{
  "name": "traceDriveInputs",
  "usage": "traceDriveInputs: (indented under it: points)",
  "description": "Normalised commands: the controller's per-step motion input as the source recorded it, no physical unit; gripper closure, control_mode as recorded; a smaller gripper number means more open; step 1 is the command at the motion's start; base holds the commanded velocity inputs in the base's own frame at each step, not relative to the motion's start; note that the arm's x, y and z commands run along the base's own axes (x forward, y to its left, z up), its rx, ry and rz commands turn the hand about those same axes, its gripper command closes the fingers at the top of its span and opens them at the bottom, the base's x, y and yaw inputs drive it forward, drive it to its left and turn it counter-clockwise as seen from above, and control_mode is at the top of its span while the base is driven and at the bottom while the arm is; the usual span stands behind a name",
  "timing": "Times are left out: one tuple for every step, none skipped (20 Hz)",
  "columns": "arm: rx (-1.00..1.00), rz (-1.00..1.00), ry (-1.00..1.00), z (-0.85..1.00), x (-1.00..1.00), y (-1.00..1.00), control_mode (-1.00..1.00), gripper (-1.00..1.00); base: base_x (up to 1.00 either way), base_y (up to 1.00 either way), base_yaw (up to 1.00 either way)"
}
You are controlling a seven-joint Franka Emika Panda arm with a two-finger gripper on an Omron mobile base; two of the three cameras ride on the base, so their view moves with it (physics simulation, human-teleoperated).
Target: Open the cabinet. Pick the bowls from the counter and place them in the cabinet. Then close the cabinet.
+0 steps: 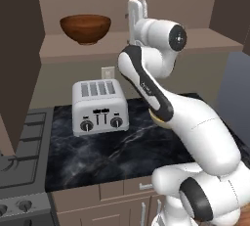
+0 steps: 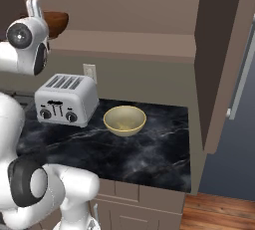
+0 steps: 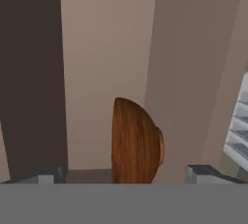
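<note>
The cabinet stands open, with its left door (image 1: 19, 58) and right door (image 2: 224, 59) swung wide and its brown shelf (image 1: 195, 43) bare at the right. The reddish-brown wooden bowl (image 1: 85, 28) rests upright on the shelf's left part. My gripper (image 1: 137, 6) hangs just right of that bowl, at shelf height, open and holding nothing. In the hand view the wooden bowl (image 3: 135, 143) lies ahead between the spread fingertips, free of them. The cream-yellow bowl (image 2: 124, 120) sits on the black marble counter (image 2: 149, 149), right of the toaster.
A silver four-slot toaster (image 1: 99, 106) stands on the counter's back left, below the shelf. A grey stove top (image 1: 24, 137) adjoins the counter at the left. A wall outlet (image 2: 89, 71) sits behind the toaster. My arm arches over the counter's right half.
</note>
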Motion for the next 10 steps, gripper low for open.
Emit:
traceDriveInputs:
  points:
    - [0.0, -0.09, 0.29, 0.49, -0.91, -0.49, -1.0, -1.0, 0.0, 0.0, 0.0]
    - [0.0, -0.09, 0.3, 0.48, -0.87, -0.5, -1.0, -1.0, 0.0, 0.0, 0.0]
    - [0.0, -0.08, 0.31, 0.42, -0.82, -0.54, -1.0, -1.0, 0.0, 0.0, 0.0]
    - [0.0, -0.07, 0.31, 0.38, -0.82, -0.54, -1.0, -1.0, 0.0, 0.0, 0.0]
    - [0.0, -0.05, 0.33, 0.34, -0.87, -0.54, -1.0, -1.0, 0.0, 0.0, 0.0]
    - [0.0, -0.01, 0.33, 0.25, -0.92, -0.51, -1.0, -1.0, 0.0, 0.0, 0.0]
    - [0.0, 0.0, 0.35, 0.16, -0.91, -0.43, -1.0, -1.0, 0.0, 0.0, 0.0]
    - [0.0, 0.0, 0.35, 0.07, -0.92, -0.41, -1.0, -1.0, 0.0, 0.0, 0.0]
    - [0.0, 0.0, 0.34, 0.0, -0.89, -0.42, -1.0, -1.0, 0.0, 0.0, 0.0]
    - [0.0, 0.0, 0.3, 0.0, -0.89, -0.4, -1.0, -1.0, 0.0, 0.0, 0.0]
